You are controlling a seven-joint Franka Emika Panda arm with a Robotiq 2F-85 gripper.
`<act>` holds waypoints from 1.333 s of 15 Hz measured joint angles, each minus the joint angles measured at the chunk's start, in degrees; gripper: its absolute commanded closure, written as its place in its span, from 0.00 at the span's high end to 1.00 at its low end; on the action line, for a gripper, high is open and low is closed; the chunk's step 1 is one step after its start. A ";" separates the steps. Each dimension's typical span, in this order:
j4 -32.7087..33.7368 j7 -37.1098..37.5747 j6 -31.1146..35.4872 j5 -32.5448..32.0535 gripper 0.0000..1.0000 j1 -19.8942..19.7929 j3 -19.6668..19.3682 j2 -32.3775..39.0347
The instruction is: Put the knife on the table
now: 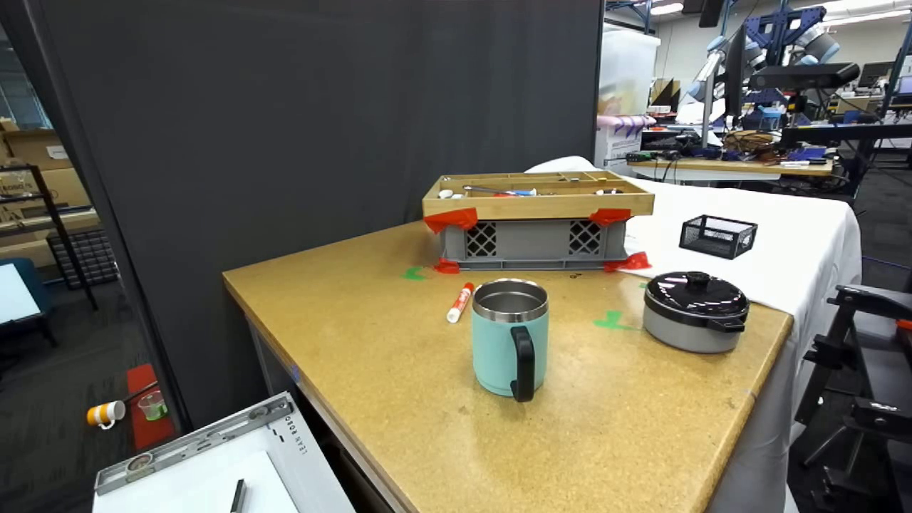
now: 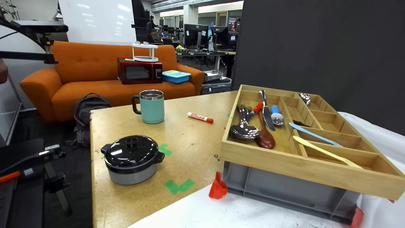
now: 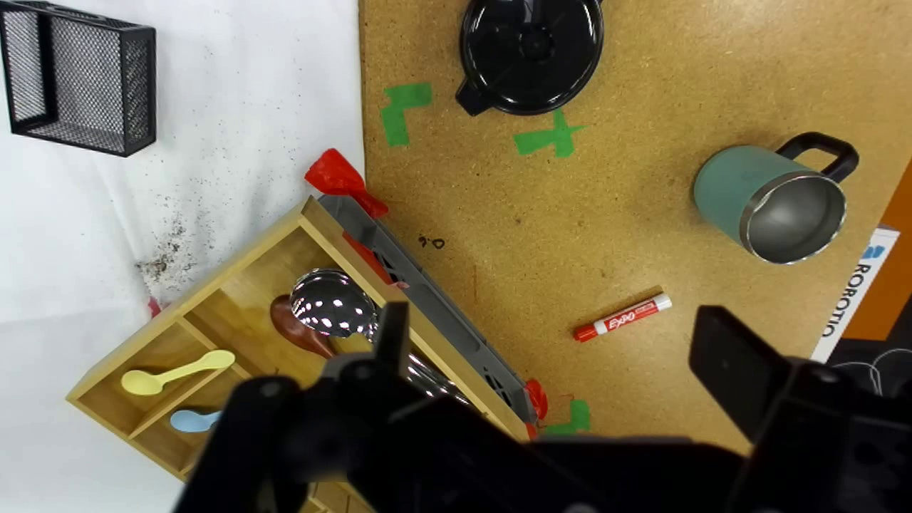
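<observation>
A slender, shiny metal knife (image 2: 268,118) lies in a pale wooden tray (image 2: 300,166), in an exterior view, beside a dark-brown spoon (image 2: 265,140) and right of round-bowled metal spoons (image 2: 245,131). The tray tops a gray crate (image 2: 284,190); left, on the smooth tan bench (image 2: 196,158) before me, stand a matte teal mug (image 2: 153,109) and a glossy-lidded pot (image 2: 131,158). Overhead, well apart from the knife, hangs the tool (image 3: 551,311), jaws wide apart.

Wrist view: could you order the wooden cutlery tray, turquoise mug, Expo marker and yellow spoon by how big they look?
1. Wooden cutlery tray, even partly hidden by the tool
2. Turquoise mug
3. Expo marker and yellow spoon: too alike to rank
</observation>
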 measured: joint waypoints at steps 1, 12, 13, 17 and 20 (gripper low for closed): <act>0.00 0.00 0.00 0.00 1.00 0.00 0.00 0.00; 0.00 -0.01 0.00 -0.02 1.00 0.00 0.06 0.03; 0.01 -0.52 0.00 -0.12 1.00 0.01 0.13 0.21; 2.00 -6.70 1.17 -0.60 1.00 0.52 0.16 4.62; 6.43 -12.16 3.41 -1.31 1.00 0.83 0.16 10.91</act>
